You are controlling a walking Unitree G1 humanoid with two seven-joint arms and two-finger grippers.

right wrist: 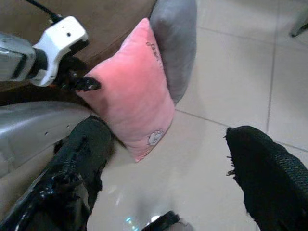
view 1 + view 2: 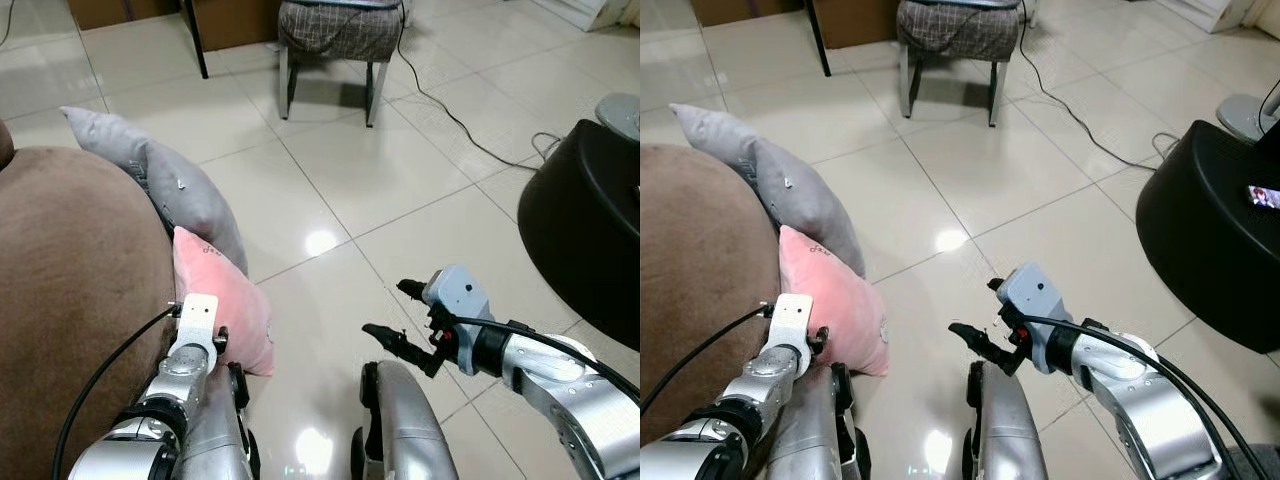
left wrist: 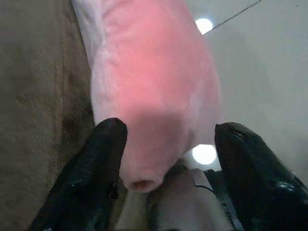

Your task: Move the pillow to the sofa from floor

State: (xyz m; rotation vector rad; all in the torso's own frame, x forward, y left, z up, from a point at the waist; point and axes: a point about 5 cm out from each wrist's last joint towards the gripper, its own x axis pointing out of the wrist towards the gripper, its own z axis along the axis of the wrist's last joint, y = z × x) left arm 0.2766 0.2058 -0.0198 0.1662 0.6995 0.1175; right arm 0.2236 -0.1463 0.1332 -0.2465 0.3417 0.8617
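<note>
A pink pillow [image 2: 222,300] stands on the tiled floor [image 2: 400,190], leaning against the brown sofa [image 2: 70,290]. The left gripper [image 3: 166,159] straddles its corner, fingers spread, apparently not yet clamped. The right gripper [image 2: 395,315] hovers open nearby. Lifting remains.

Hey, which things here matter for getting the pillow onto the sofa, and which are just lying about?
Part of the job:
soft pink square pillow
brown plush sofa
left gripper, open around the pillow's corner
right gripper, open

Lying about:
grey pillow
checked padded stool
black cable
round black seat
</note>
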